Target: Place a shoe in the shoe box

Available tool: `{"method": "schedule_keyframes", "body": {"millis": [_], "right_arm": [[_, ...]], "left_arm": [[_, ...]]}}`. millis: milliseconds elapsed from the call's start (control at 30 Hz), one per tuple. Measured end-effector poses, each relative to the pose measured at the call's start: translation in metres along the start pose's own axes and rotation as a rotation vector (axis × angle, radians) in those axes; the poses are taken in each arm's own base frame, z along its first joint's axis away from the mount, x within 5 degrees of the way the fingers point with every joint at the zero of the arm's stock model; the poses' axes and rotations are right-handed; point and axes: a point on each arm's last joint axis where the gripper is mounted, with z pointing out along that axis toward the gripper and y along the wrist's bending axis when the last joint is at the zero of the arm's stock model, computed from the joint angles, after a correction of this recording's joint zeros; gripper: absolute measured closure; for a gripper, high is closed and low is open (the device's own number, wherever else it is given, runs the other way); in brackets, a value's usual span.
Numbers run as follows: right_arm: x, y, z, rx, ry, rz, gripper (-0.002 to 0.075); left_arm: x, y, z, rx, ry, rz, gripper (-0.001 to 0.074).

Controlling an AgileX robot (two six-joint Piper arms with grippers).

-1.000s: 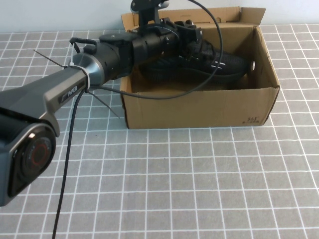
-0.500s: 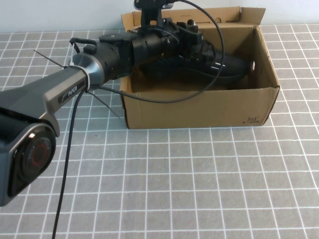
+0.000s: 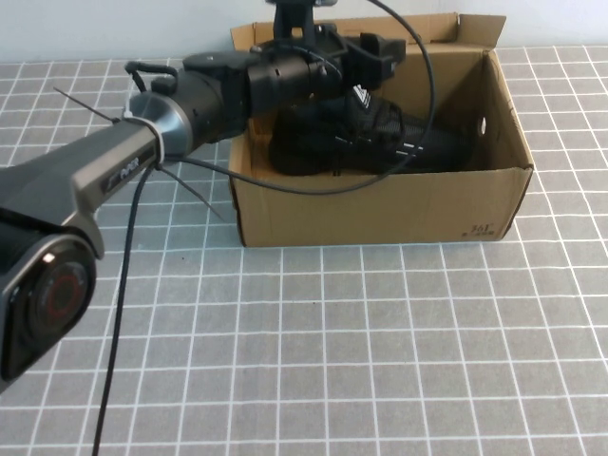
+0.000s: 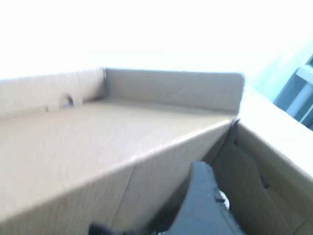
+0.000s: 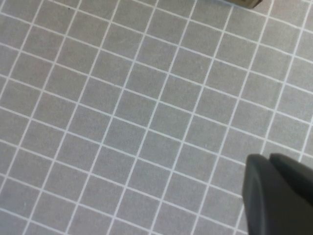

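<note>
The black knit shoe (image 3: 380,142) lies on its sole inside the brown cardboard shoe box (image 3: 380,204), toe toward the right wall. My left gripper (image 3: 378,55) hovers just above the shoe's collar, over the box's back half, open and empty. In the left wrist view I see the box's inner wall (image 4: 98,147) and one dark finger (image 4: 203,205); the shoe is out of that view. My right gripper (image 5: 270,160) is shut and empty above bare checked cloth, and it is outside the high view.
The box stands at the back middle of a grey checked tablecloth (image 3: 332,342). Its back flaps (image 3: 437,28) stand up. My left arm (image 3: 114,171) and its cable (image 3: 133,285) cross the table's left side.
The shoe has left my left gripper and dropped lower, onto the box floor. The left gripper has opened and risen a little above it.
</note>
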Motion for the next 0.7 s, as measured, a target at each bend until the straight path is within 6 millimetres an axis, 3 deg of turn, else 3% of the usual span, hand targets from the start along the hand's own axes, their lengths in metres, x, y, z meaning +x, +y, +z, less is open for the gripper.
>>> {"method": "schedule_keyframes", "body": {"millis": [267, 367, 500, 700], "right_arm": [[0.003, -0.001, -0.005, -0.004, -0.013, 0.001, 0.0742], [0.007, -0.002, -0.013, -0.010, -0.041, 0.003, 0.0742], [0.014, -0.004, -0.028, -0.020, -0.091, 0.008, 0.0742], [0.024, -0.008, -0.045, -0.035, -0.153, 0.036, 0.0742]], "left_arm": [[-0.039, -0.019, -0.026, 0.010, 0.006, 0.114, 0.0344], [-0.050, -0.028, -0.038, 0.021, 0.062, 0.152, 0.0443], [-0.063, -0.042, -0.060, 0.049, 0.171, 0.227, 0.0662], [-0.089, -0.062, -0.104, 0.014, 0.325, 0.324, 0.0728]]}}
